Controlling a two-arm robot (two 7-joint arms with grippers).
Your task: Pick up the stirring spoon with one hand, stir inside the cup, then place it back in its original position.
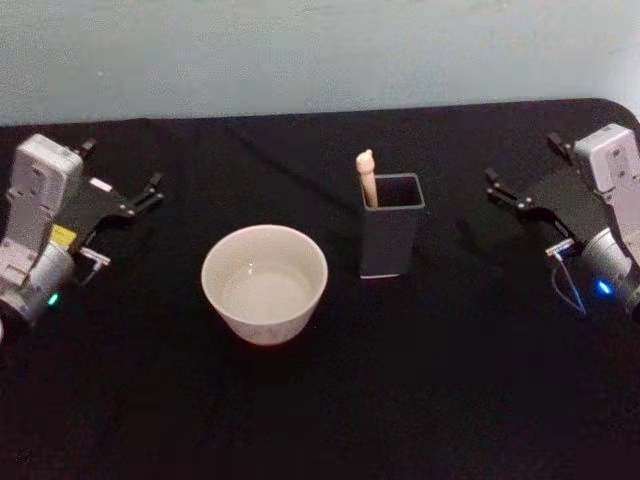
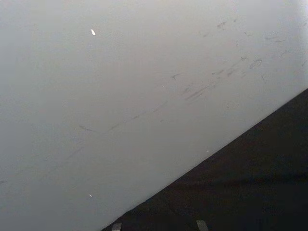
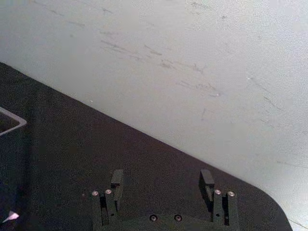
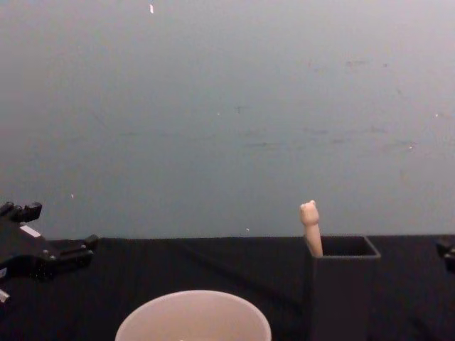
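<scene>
The stirring spoon stands in the dark square box holder at mid-table. Only its beige handle with the animal-head knob sticks out above the holder; the shaft and bowl are hidden inside. The pale cream cup sits left of the holder and slightly nearer to me, and looks empty; its rim shows in the chest view. My right gripper hovers open to the right of the holder, with its fingers spread apart and holding nothing. At the far left of the table my left gripper rests open.
A black cloth covers the table, and a pale wall rises behind its far edge. The table's rounded far right corner lies just beyond my right gripper. Bare cloth stretches between cup, holder and both arms.
</scene>
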